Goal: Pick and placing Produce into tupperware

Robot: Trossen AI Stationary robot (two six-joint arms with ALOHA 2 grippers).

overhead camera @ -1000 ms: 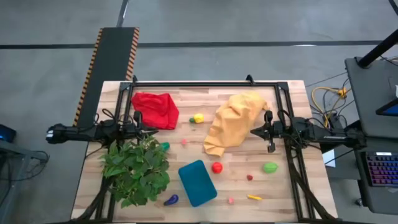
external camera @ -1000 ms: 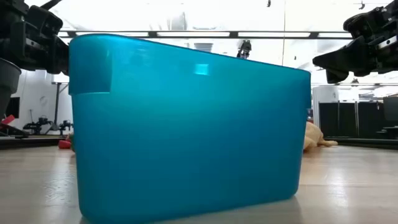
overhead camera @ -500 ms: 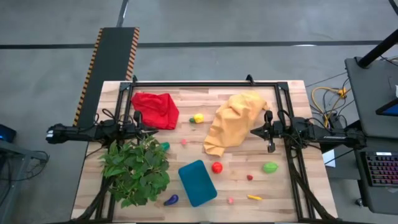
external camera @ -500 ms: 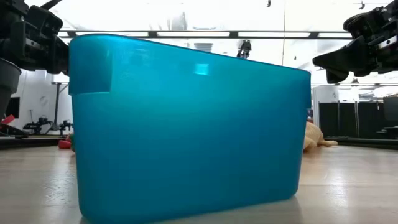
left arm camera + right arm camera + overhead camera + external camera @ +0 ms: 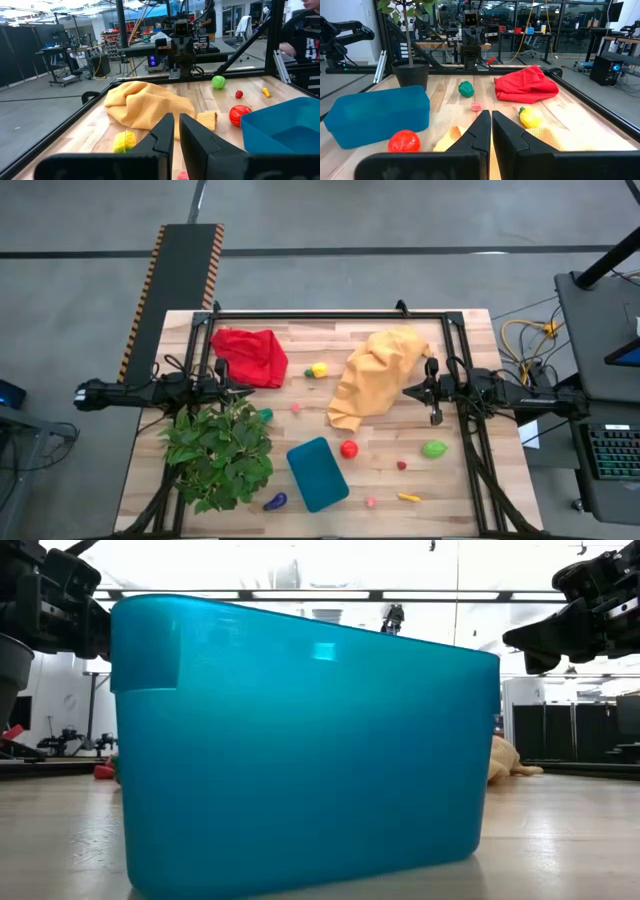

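The teal tupperware (image 5: 318, 473) rests on its base near the table's front edge and fills the low view (image 5: 300, 740). Produce lies loose around it: a red tomato (image 5: 348, 449), a green piece (image 5: 434, 449), a small red piece (image 5: 401, 465), a yellow piece (image 5: 408, 498), a pink piece (image 5: 370, 502), a purple eggplant (image 5: 275, 502) and a yellow piece (image 5: 318, 369). My left gripper (image 5: 176, 116) is shut, empty and level at the table's left side. My right gripper (image 5: 490, 113) is shut, empty and level at the right side.
A red cloth (image 5: 250, 355) lies at the far left and a yellow-orange cloth (image 5: 375, 380) at the middle right. A big leafy plant (image 5: 220, 455) stands at the near left beside the tupperware. A dark frame (image 5: 330, 315) rims the table.
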